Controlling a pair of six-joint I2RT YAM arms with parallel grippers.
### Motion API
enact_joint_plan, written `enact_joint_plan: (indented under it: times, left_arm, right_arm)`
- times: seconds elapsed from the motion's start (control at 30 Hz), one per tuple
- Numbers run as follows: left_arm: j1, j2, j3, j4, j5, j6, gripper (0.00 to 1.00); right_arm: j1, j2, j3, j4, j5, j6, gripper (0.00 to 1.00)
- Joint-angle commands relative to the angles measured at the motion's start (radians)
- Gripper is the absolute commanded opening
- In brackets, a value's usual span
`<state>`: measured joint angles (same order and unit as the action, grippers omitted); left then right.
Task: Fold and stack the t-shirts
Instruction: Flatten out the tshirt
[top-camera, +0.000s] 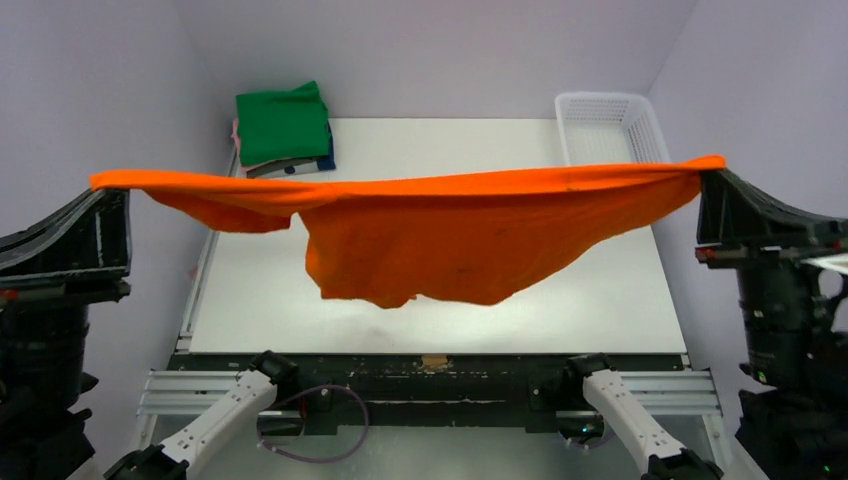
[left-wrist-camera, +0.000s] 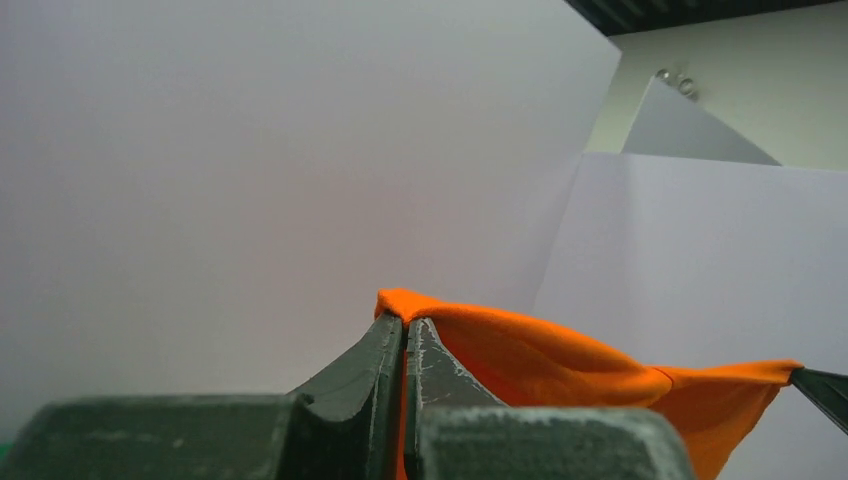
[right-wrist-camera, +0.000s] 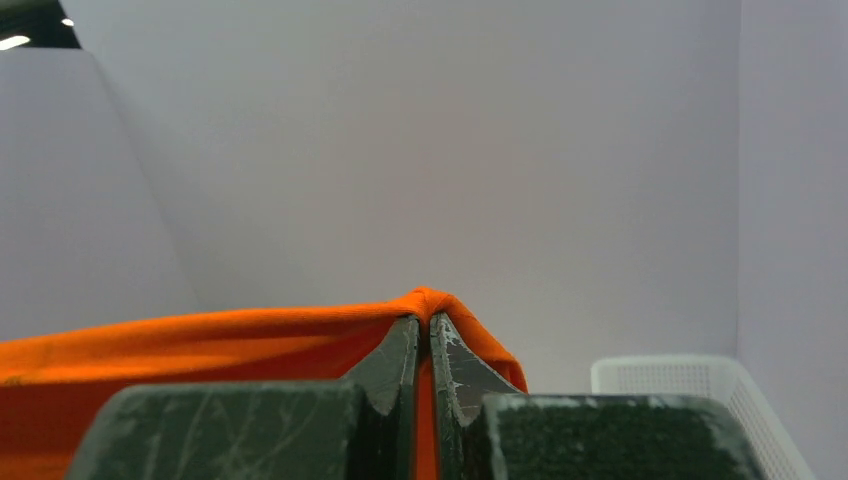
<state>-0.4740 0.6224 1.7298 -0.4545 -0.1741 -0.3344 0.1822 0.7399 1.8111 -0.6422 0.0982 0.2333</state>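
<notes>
An orange t-shirt (top-camera: 440, 235) hangs stretched across the table, held up in the air by both grippers. My left gripper (top-camera: 100, 183) is shut on its left end, and the cloth (left-wrist-camera: 560, 365) shows pinched between the dark jaws (left-wrist-camera: 405, 322). My right gripper (top-camera: 712, 170) is shut on the right end, with orange fabric (right-wrist-camera: 200, 345) running leftward from the closed jaws (right-wrist-camera: 428, 320). The shirt's body sags toward the table in the middle. A stack of folded t-shirts (top-camera: 284, 128), green on top with pink and dark blue edges below, lies at the back left.
A white mesh basket (top-camera: 610, 127) stands at the back right corner of the white table (top-camera: 600, 300), also seen low right in the right wrist view as the basket (right-wrist-camera: 700, 400). Lilac walls enclose the table on three sides.
</notes>
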Motion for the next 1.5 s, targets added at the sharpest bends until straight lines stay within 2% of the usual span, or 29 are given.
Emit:
enact_joint_plan:
  times: [0.0,0.13,0.37,0.5,0.6,0.7,0.77,0.87,0.93,1.0,1.07,1.1,1.2,1.37,1.47]
  left_arm:
    - [-0.002,0.055,0.126,0.013,0.07,0.094,0.0]
    - [-0.002,0.112,0.219,-0.026,0.048,0.118,0.0]
    - [-0.003,0.21,0.164,-0.013,-0.076,0.15,0.0]
    - [-0.002,0.323,0.06,0.014,-0.282,0.171,0.0]
    - [0.005,0.465,0.009,-0.015,-0.438,0.17,0.0]
    - [0.071,0.623,-0.058,-0.062,-0.422,0.098,0.0]
    - [0.152,0.758,-0.105,-0.072,-0.354,0.03,0.0]
    - [0.232,1.032,-0.041,-0.14,-0.204,-0.07,0.01]
    - [0.246,1.224,0.103,-0.213,-0.146,-0.106,0.28]
    - [0.246,1.363,0.255,-0.322,-0.12,-0.125,0.6]
    - [0.245,1.411,0.305,-0.35,-0.066,-0.129,0.96]
    - [0.245,1.408,0.298,-0.345,-0.037,-0.129,1.0]
    - [0.244,1.339,0.196,-0.319,0.012,-0.177,1.0]
    - [0.241,1.223,-0.078,-0.172,0.179,-0.283,1.0]
    - [0.233,1.213,-0.192,-0.086,0.268,-0.364,1.0]
  right_arm:
    - [-0.006,0.002,0.081,-0.028,-0.057,-0.047,0.0]
    - [-0.006,-0.002,0.094,-0.026,-0.085,-0.051,0.0]
    - [-0.007,0.052,0.02,-0.029,0.0,-0.043,0.0]
    - [-0.006,0.111,-0.11,0.02,0.131,-0.021,0.0]
    - [-0.006,0.197,-0.238,0.026,0.247,-0.019,0.0]
    - [-0.006,0.305,-0.409,0.092,0.335,0.011,0.0]
    - [-0.006,0.403,-0.515,0.183,0.346,0.035,0.0]
    - [-0.01,0.612,-0.587,0.332,0.333,0.058,0.05]
    - [-0.012,0.765,-0.564,0.405,0.321,0.055,0.21]
    - [-0.013,0.91,-0.451,0.368,0.33,0.068,0.32]
    - [-0.012,0.968,-0.38,0.345,0.31,0.049,0.54]
    - [-0.011,0.979,-0.358,0.328,0.298,0.044,0.6]
    - [-0.012,0.96,-0.38,0.301,0.263,0.052,0.65]
    - [-0.01,0.871,-0.549,0.323,0.099,0.112,0.69]
    - [-0.009,0.819,-0.66,0.357,0.007,0.15,0.72]
